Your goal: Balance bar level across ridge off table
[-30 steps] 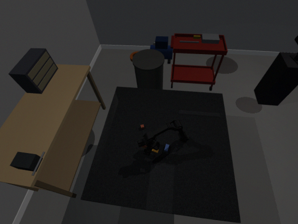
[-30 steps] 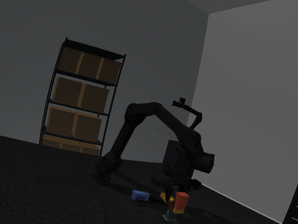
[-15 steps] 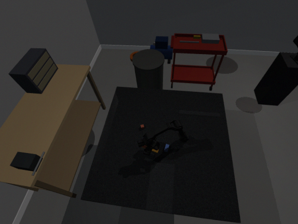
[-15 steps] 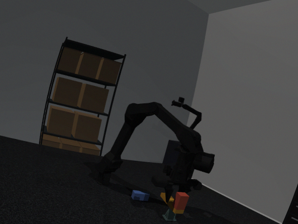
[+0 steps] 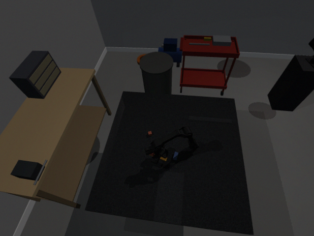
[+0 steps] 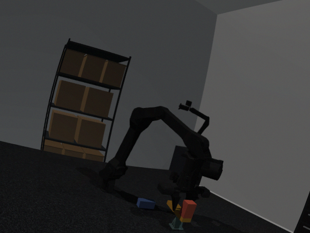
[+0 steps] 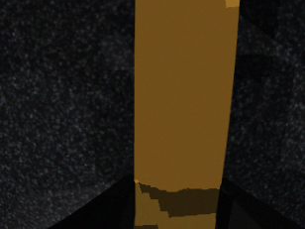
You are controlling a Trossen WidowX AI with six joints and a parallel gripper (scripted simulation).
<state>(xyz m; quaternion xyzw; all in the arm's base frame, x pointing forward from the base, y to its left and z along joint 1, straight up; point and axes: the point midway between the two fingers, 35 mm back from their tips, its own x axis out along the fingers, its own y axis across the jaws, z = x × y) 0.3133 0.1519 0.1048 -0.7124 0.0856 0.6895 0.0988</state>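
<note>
The orange-yellow bar (image 5: 163,158) (image 6: 177,213) (image 7: 183,98) is held off the dark mat, with a red block (image 5: 152,154) (image 6: 188,209) standing on its end farther from the arm's base. My gripper (image 6: 178,208) (image 7: 175,185) points down and is shut on the bar, one finger on each side of it. The grey-green ridge (image 6: 176,224) stands on the mat below the bar in the exterior view. The ridge's top is partly hidden, and I cannot tell whether the bar touches it or is exactly level.
A blue block (image 5: 175,155) (image 6: 146,203) lies on the dark mat (image 5: 203,183) between the arm's base and the bar. A small orange-red cube (image 5: 150,133) lies farther off, toward the grey bin (image 5: 157,76). A wooden bench (image 5: 51,114) stands beyond the mat's left edge.
</note>
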